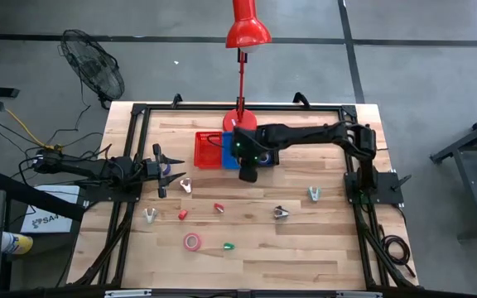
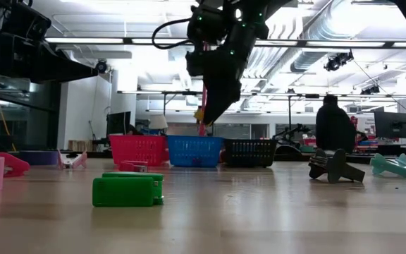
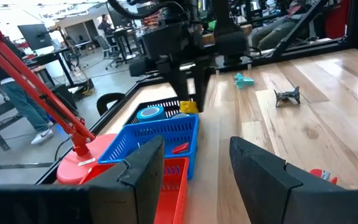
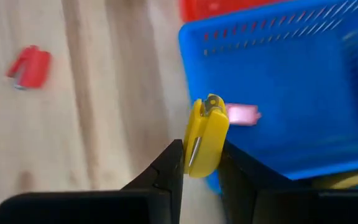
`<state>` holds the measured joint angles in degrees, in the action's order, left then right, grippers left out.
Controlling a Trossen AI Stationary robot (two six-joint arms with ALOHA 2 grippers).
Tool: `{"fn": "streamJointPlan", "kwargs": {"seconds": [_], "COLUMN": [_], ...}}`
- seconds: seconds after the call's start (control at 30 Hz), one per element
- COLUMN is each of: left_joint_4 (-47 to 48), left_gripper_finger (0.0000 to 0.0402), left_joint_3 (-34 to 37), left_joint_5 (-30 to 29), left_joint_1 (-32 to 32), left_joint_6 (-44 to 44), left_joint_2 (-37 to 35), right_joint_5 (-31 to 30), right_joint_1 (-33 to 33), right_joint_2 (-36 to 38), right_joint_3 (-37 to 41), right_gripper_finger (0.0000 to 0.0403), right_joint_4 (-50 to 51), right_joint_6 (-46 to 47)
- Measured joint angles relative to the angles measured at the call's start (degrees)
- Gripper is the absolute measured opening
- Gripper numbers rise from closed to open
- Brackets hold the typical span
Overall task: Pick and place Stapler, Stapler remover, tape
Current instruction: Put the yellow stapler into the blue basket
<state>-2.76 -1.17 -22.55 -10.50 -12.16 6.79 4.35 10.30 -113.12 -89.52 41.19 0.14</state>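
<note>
Clutter on the near half of the table says there is plenty left to do: a pink-red tape roll (image 1: pixel 192 242) lies closest to the front edge with a green stapler (image 1: pixel 228 247) just beside it, and farther in sit two small red staplers (image 1: pixel 183 214) (image 1: pixel 219 208), a pale stapler remover (image 1: pixel 150 215) toward the left side, a dark stapler remover (image 1: pixel 281 213) and a teal one (image 1: pixel 314 194) toward the right. The left gripper (image 1: pixel 162 170) waits over the left edge of the table with its fingers spread and nothing between them, a light-coloured piece (image 1: pixel 185 185) lying just beyond its tips. Behind all this, the right gripper (image 4: pixel 199 163) hangs in the air at the near rim of the blue bin (image 1: pixel 228 151), its fingers pinching a yellow stapler (image 4: pixel 206 135) upright between them; from the wrist view the stapler is at the bin's edge, not yet clearly over its inside. That bin already holds something: a pink item shows in it, so some sorting looks done. The red bin (image 1: pixel 206 149) stands touching it on the left and a black bin (image 2: pixel 250 152) on the right; what they hold I cannot tell. By my reckoning the job is under way but nowhere near half finished, with this stapler's drop the step in hand.
</note>
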Motion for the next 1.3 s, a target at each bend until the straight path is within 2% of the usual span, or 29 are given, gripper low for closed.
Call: {"fn": "streamJointPlan", "kwargs": {"seconds": [0.2,0.47,0.73,1.3], "left_joint_4": [0.0,0.0,0.0,0.0], "left_gripper_finger": [0.0179,0.0179,0.0179,0.0179], "left_joint_3": [0.0,0.0,0.0,0.0], "left_joint_5": [0.0,0.0,0.0,0.0], "left_joint_1": [0.0,0.0,0.0,0.0], "left_joint_6": [0.0,0.0,0.0,0.0], "left_joint_2": [0.0,0.0,0.0,0.0], "right_joint_5": [-5.7,-6.4,-7.3,-7.8], "right_joint_1": [1.7,3.6,3.7,3.7], "right_joint_2": [0.0,-3.4,-4.4,-5.4], "right_joint_3": [0.0,0.0,-0.1,0.0], "right_gripper_finger": [0.0074,0.0077,0.0079,0.0151], "right_joint_4": [-3.2,-7.1,-8.4,-8.5], "right_joint_6": [-9.0,-13.5,-7.3,0.9]}}
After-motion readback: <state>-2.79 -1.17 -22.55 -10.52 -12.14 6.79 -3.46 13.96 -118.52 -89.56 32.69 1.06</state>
